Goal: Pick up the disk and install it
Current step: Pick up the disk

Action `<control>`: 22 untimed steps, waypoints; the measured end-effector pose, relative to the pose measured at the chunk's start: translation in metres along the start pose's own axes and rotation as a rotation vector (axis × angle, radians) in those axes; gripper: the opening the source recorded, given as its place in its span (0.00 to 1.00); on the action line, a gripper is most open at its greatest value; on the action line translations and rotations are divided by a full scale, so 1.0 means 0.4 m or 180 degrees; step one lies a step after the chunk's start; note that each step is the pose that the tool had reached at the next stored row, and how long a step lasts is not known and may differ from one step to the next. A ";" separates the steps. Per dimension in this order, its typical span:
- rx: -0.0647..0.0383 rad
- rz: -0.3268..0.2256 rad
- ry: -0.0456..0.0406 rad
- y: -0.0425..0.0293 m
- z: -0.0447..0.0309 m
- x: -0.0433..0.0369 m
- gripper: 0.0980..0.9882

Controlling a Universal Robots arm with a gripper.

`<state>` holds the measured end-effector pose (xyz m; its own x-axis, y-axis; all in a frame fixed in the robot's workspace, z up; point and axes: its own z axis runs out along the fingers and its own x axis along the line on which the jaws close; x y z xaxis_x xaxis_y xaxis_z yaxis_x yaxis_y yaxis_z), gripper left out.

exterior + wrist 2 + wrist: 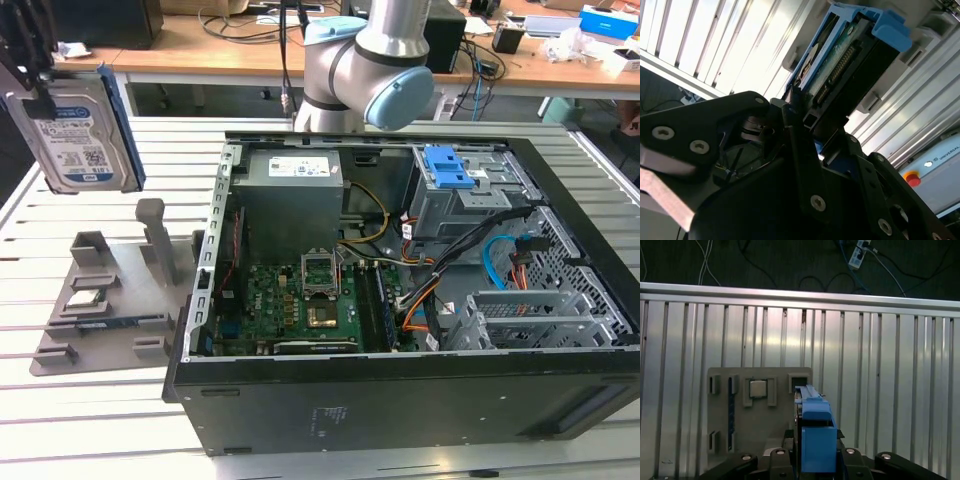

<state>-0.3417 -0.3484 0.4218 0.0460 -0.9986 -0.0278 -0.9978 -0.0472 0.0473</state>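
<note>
The disk (pixel 85 130), a silver hard drive with a white-and-blue label and a blue bracket, hangs upright in the air at the exterior view's far left, above the grey fixture (pixel 110 290). My gripper (pixel 35 85) is shut on its upper edge. In the second wrist view the disk (pixel 840 55) sticks out from between the black fingers (pixel 800 145), its connector edge showing. The first wrist view has the disk (pixel 816 435) edge-on, held in the gripper (pixel 815 462) well above the fixture (pixel 725 440).
The open computer case (pixel 400 400) lies on the slatted table (pixel 100 420), with the motherboard (pixel 300 300) inside. A grey metal drive cage with a blue tab (pixel 455 170) sits at its far right corner. The fixture carries a processor chip (pixel 758 388). Desks with cables stand behind.
</note>
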 end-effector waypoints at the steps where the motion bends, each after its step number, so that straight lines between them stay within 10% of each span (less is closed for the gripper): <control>1: 0.0000 0.0000 0.0000 0.000 -0.003 0.000 0.30; 22: -0.0007 0.0000 -0.0014 -0.002 -0.098 -0.003 0.30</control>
<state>-0.3388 -0.3483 0.4609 0.0459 -0.9984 -0.0323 -0.9976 -0.0474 0.0495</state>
